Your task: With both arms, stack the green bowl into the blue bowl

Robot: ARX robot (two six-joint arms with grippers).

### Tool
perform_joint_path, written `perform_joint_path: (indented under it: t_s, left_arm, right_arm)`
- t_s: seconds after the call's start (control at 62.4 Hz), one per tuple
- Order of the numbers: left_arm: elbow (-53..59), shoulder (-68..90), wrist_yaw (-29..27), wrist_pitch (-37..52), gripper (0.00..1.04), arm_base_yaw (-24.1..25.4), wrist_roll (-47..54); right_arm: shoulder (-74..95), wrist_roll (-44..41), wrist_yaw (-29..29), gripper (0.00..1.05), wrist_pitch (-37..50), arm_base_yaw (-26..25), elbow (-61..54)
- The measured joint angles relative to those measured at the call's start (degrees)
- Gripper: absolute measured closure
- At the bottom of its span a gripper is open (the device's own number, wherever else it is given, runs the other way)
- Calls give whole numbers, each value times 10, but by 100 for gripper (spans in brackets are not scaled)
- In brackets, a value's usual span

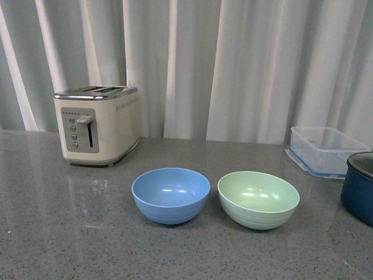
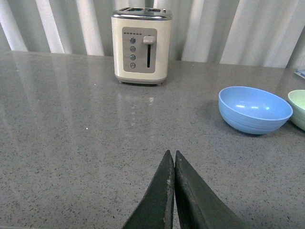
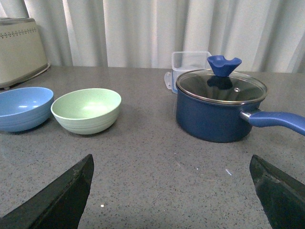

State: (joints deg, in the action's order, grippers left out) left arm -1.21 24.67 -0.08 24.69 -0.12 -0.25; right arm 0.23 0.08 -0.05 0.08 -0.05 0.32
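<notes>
The pale green bowl (image 1: 258, 199) stands upright and empty on the grey counter, just right of the light blue bowl (image 1: 171, 195), a small gap between them. Neither arm shows in the front view. In the left wrist view my left gripper (image 2: 172, 153) is shut with nothing between its fingers, low over bare counter, well short of the blue bowl (image 2: 254, 109); only an edge of the green bowl (image 2: 298, 109) shows there. My right gripper (image 3: 171, 160) is open wide and empty, with the green bowl (image 3: 86, 110) and blue bowl (image 3: 23, 108) ahead of it to one side.
A cream toaster (image 1: 97, 125) stands at the back left. A clear plastic container (image 1: 326, 151) sits at the back right. A dark navy pot (image 3: 220, 105) with a glass lid and long handle stands near the right gripper, at the front view's right edge (image 1: 359, 188).
</notes>
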Motion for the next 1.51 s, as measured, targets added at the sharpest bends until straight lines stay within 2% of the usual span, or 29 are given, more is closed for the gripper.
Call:
perform_joint_path:
  t_s: [0.705,0.817,1.025,1.233,1.313,1.377,1.505]
  left_arm:
    - [0,-146,0,-145,101,0,0]
    - [0,-233,0,-243,101,0,0]
    - [0,-244,0,-247,101,0,-1]
    - [0,-245,0,-247,62,0,0]
    - [0,-244,0,-247,48,0,0]
    - [0,-245,1,-247,37,0,0]
    - [0,-245,0,-247,16,0,0]
  right_arm:
    - [0,0,0,10,0,0,0]
    - [0,0,0,10,0,0,0]
    - [0,0,0,10,0,0,0]
    - [7,2,-4,10,-11,0,3]
    - [158,0,-26,10,-225,0,110]
    - [271,-2,-31,10,-302,2,169]
    - [441,-3,-46,10,-267,20,251]
